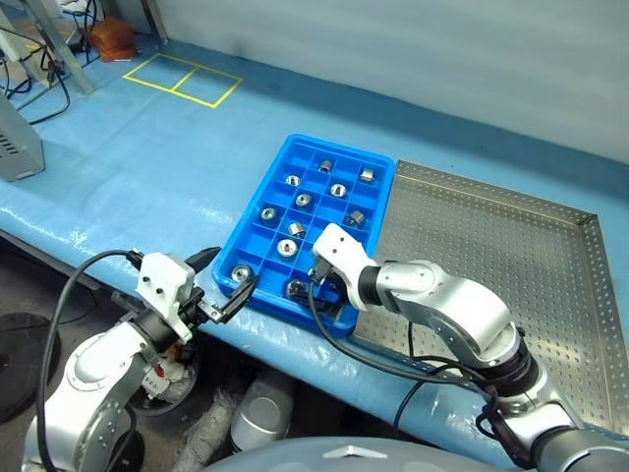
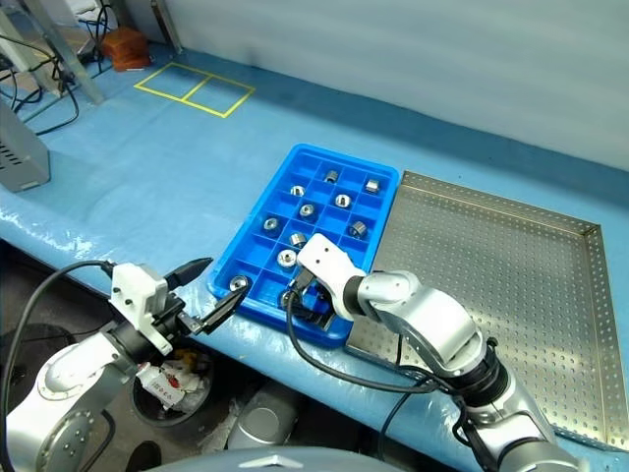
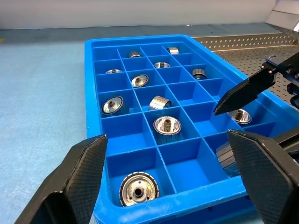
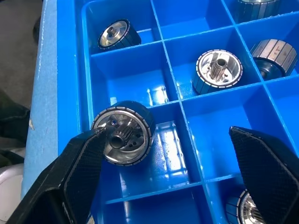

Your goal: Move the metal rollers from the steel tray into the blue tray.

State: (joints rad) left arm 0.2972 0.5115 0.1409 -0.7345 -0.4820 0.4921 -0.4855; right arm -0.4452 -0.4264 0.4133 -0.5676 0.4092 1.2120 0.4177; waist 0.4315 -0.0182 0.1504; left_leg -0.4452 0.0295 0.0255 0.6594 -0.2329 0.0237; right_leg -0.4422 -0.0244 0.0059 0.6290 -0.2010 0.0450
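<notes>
Right gripper (image 4: 154, 172) hung with its jaws spread wide over the near row of the blue tray (image 1: 257, 209), and the roller (image 4: 123, 132) it was serving lay against one finger (image 4: 77, 168), tilted in a near compartment and leaning on the cell wall. The fingers were parted far enough that nothing was clamped; I judge this to be the release, the gripper slanted down so the part would drop inside the cell rather than on a divider. Whether the roller had fully settled on the cell floor could not be told.

Left gripper (image 1: 228, 287) waited just off the tray's near corner, jaws wide apart and empty, pointing across the tray toward its far end, probably kept clear so as not to crowd the drop.

Beyond the fingers, other metal rollers (image 1: 288, 248) sat one to a compartment, some flat with the bore up, some on their sides. Several cells remained unfilled.

Farther right, touching the blue tray's long side, lay the steel tray (image 1: 597, 285); the visible stretch of its perforated floor carried no rollers, though the right arm hid its near corner. That suggested the transfer was close to finished.
</notes>
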